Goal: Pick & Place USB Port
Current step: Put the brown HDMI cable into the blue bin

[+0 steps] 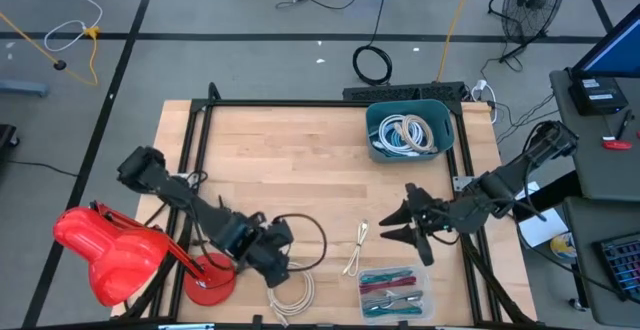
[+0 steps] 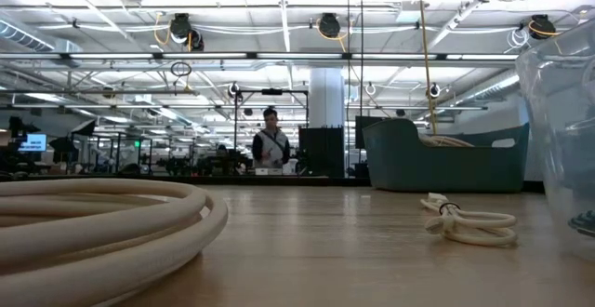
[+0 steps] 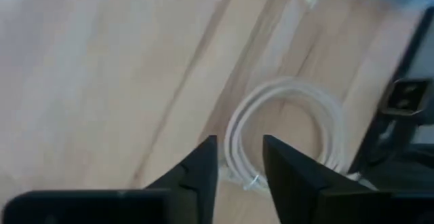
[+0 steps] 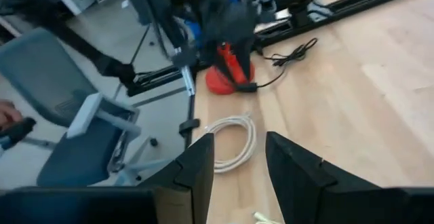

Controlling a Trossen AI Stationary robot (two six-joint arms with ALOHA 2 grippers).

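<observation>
High view: you are hovering the left tool, fingers apart and empty, over the white cable coil, presumably lining up a grasp, while the right tool is waiting, fingers apart, above the bench.

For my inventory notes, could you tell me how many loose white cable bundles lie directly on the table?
2: a coiled white cable at the near edge under the left gripper, and a small tied bundle near the clear tray. More sit inside the teal bin.

Two dark robot arms with chunky black joints, left gripper and right gripper each with two pointed black fingers, smooth and wedge-shaped
</observation>
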